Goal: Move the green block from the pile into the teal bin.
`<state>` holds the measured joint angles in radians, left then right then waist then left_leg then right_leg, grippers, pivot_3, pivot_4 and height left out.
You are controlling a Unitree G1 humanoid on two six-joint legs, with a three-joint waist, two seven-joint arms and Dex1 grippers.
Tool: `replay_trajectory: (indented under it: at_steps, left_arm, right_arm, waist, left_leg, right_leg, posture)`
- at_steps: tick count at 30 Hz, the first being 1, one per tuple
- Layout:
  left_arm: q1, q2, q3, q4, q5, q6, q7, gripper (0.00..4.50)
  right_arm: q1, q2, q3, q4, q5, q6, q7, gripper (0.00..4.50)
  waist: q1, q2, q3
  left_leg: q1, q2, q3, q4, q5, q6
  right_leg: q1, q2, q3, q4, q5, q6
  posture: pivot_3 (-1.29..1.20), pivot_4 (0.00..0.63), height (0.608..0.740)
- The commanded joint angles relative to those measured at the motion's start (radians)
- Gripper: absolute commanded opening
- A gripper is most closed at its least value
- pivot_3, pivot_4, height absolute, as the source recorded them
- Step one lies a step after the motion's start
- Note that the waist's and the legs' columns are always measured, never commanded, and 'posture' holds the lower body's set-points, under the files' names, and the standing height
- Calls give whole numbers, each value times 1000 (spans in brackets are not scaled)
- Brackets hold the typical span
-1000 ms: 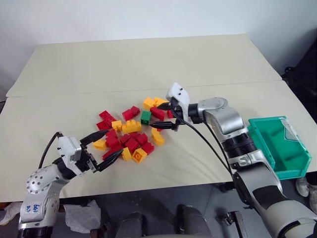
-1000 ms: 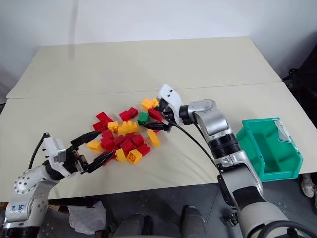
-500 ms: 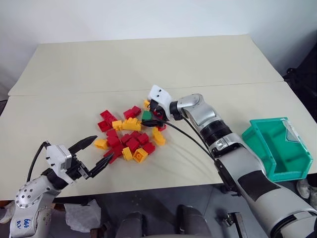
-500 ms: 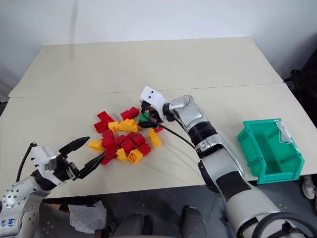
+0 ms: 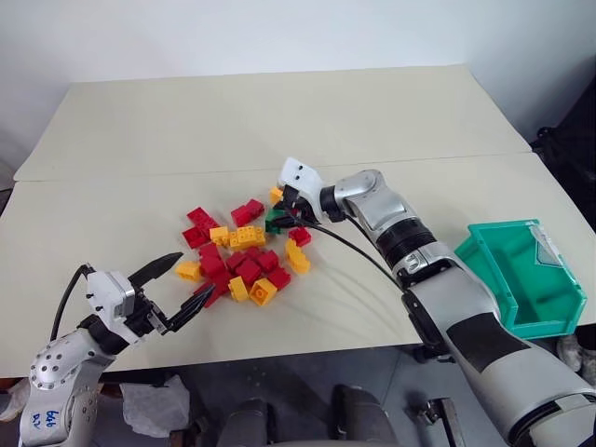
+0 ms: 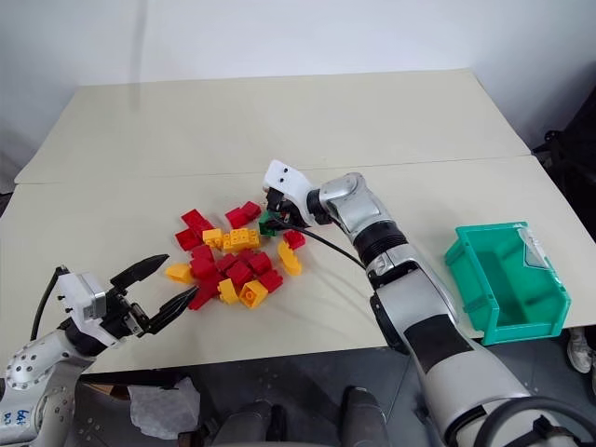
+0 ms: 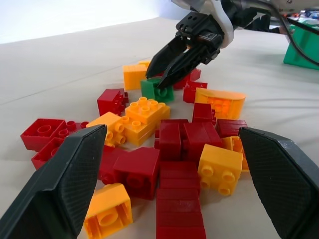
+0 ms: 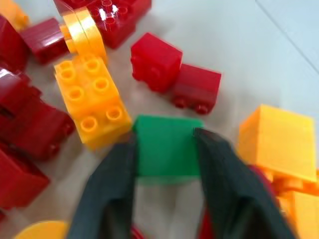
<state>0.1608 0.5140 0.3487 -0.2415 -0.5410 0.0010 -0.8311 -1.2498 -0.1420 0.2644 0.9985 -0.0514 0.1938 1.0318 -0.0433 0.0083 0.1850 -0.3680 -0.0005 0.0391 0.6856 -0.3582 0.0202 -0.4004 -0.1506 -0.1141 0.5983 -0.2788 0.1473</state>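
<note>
Bricks in red and yellow lie in a pile [image 5: 237,256] in the middle of the pale counter [image 5: 279,121]. One green block [image 8: 166,145] sits at the far edge of the pile, down on the counter, next to a yellow brick [image 8: 89,99] and a red brick [image 8: 174,74]. The right hand [image 5: 281,217] reaches in from the right, and its two black fingers [image 8: 112,184] press on both sides of the green block. The left hand [image 5: 177,291] hovers near the front of the pile with its fingers spread wide and nothing in them. The teal bin [image 5: 523,277] sits far off at the right edge of the counter.
</note>
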Motion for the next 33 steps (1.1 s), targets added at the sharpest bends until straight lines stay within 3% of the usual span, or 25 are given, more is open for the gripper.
replay_trajectory:
  at_steps: [1,10,14,21,33]
  left_arm:
    - [-27,9,-12,-16,-2,-10,-11,4500]
    - [-76,15,-44,12,2,-5,-31,4500]
    - [-74,19,-42,15,0,-6,-35,4500]
    - [-53,21,-28,2,-1,-6,-28,4500]
    - [-9,1,-31,-36,1,-19,9,4500]
  right_arm:
    - [-29,-18,-58,-32,46,4,32,1160]
    - [27,-62,-86,-179,89,151,109,1160]
    - [69,-48,-20,-277,58,181,134,2056]
    - [57,-13,46,-243,-6,153,76,4476]
    - [-31,20,32,28,-60,45,-27,4476]
  waist:
    - [0,0,0]
    - [-9,0,0]
    - [-13,0,0]
    - [-11,0,0]
    - [-12,0,0]
  left_leg:
    - [0,0,0,0,0,0]
    - [-1,-1,0,0,0,0]
    - [-1,-1,0,-1,0,0]
    - [-1,-1,0,-1,0,0]
    - [-1,-1,0,-1,0,0]
  right_leg:
    - [0,0,0,0,0,0]
    - [-1,0,-1,0,0,0]
    - [-1,1,0,0,0,0]
    - [-2,0,0,1,0,0]
    - [-2,0,1,2,0,0]
  posture:
    - [0,150,740]
    - [0,150,740]
    - [0,150,740]
    - [0,150,740]
    - [0,150,740]
